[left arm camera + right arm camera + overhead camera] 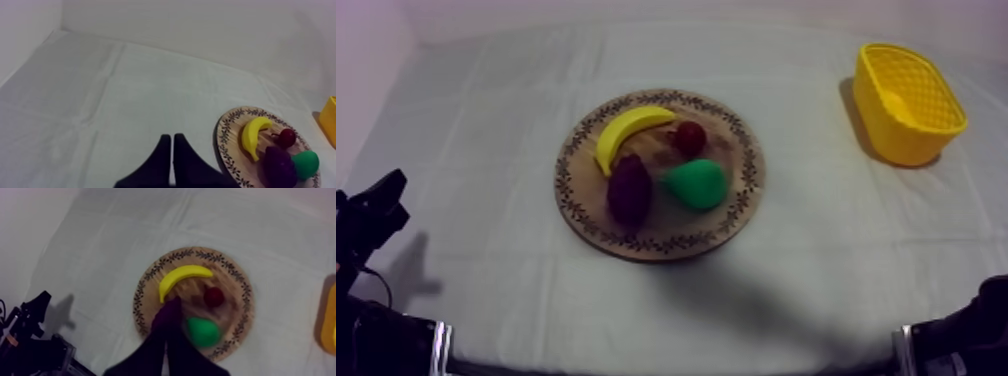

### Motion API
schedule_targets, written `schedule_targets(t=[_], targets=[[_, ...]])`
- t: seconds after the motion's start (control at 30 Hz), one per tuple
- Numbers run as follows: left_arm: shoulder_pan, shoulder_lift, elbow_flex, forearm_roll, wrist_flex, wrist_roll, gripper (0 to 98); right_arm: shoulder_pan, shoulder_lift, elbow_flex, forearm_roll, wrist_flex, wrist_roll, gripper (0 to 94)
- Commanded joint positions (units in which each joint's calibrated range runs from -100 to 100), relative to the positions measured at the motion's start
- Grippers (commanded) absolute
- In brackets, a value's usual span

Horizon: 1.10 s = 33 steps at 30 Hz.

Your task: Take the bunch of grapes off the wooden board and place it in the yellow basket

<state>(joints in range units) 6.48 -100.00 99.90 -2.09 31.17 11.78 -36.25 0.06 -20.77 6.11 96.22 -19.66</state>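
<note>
Top view has the bunch of grapes (630, 188) lying on the wooden board (666, 243), just beside the banana (626, 130) and the pear (698, 183), with the yellow basket (909, 100) well apart on the right arm's side. The task appears to be at its opening step, with nothing gripped. The right gripper (167, 340) points at the grapes, fingers pressed together. The left gripper (172, 142), near the board, is likewise closed on nothing. Next, the right fingers would need to spread and descend over the grapes without nudging the pear. No writing or brand is legible.
</note>
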Motion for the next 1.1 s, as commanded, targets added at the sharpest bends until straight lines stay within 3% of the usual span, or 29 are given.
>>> schedule_targets(t=[0.0,0.4,0.87,0.97,1.07], targets=[[0.0,0.0,0.0,-0.04,0.0,0.0,0.1,-0.6,2.7,-1.4,0.2,0.7,-2.2,0.2],[0.0,0.0,0.0,-0.04,0.0,0.0,0.1,-4.7,14.1,-5.0,1.5,2.2,-7.4,0.2],[0.0,0.0,0.0,-0.04,0.0,0.0,0.1,-5.0,24.8,-6.1,1.3,2.3,-8.8,0.6],[0.0,0.0,0.0,-0.04,0.0,0.0,0.1,-4.7,26.2,-6.6,1.2,2.3,-8.6,7.7],[0.0,0.0,0.0,-0.04,0.0,0.0,0.1,-4.5,27.0,-7.1,0.9,2.3,-8.2,22.3]])
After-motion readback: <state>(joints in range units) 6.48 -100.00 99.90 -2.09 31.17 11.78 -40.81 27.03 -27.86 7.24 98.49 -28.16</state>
